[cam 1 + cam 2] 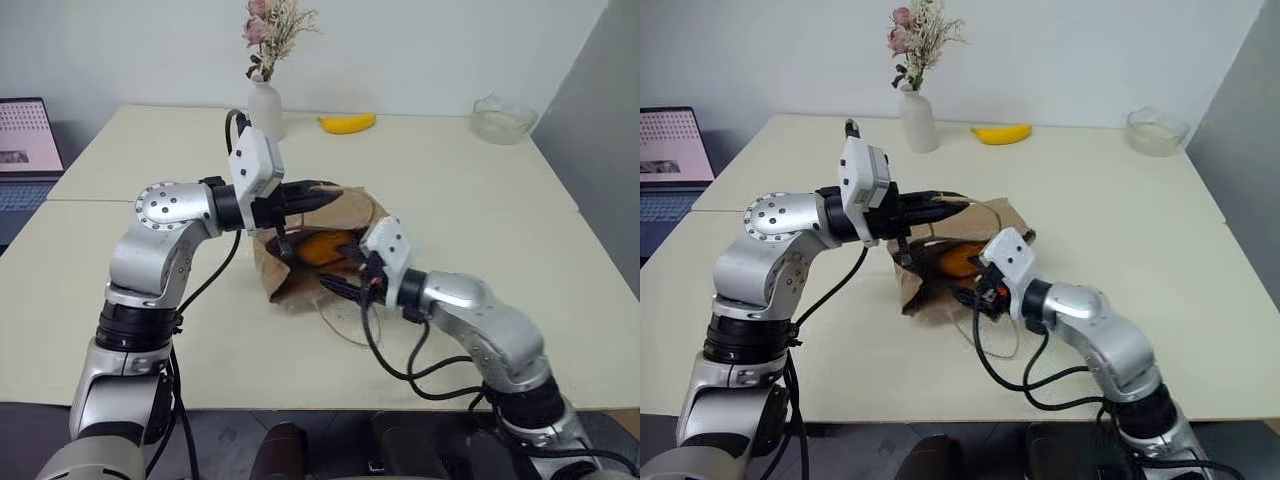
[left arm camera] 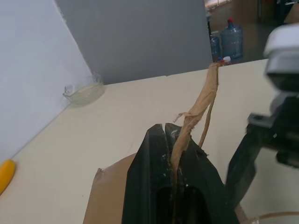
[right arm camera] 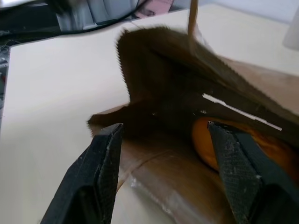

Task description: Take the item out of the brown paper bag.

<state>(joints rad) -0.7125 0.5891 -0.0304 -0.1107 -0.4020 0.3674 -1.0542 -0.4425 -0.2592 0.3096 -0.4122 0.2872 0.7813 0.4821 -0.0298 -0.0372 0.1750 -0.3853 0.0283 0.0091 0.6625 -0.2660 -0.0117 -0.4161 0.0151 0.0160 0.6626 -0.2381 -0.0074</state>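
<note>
Centrally on the pale cream desk (image 1: 480, 190) lies the creased brown kraft paper bag (image 1: 300, 282), tipped on its side with its rumpled mouth facing the robot, and inside that mouth rests the smooth yellow-orange rounded item (image 1: 322, 247), partly shaded by the bag's upper flap. The left gripper (image 1: 318, 198) reaches across from the left with its two black fingers pinched together on a tan twisted-paper loop handle (image 2: 198, 109), holding the bag's top edge up; the wrist view shows the handle strand running up out from between the closed fingertips. The right gripper (image 3: 163, 135) sits just in front of the bag's opening with its black fingers spread apart and nothing between them, one finger close beside the item. The raised flap and the left gripper hang just above the opening, crowding the way to the item from above. A second loop handle (image 1: 345, 325) lies slack on the desk beneath the right wrist. Well apart at the far edge stand a white vase with dried pinkish flowers (image 1: 265, 108), a curved yellow banana (image 1: 347, 123) and a clear glass bowl (image 1: 503, 120). An open laptop (image 1: 25, 150) sits off to the far left.
</note>
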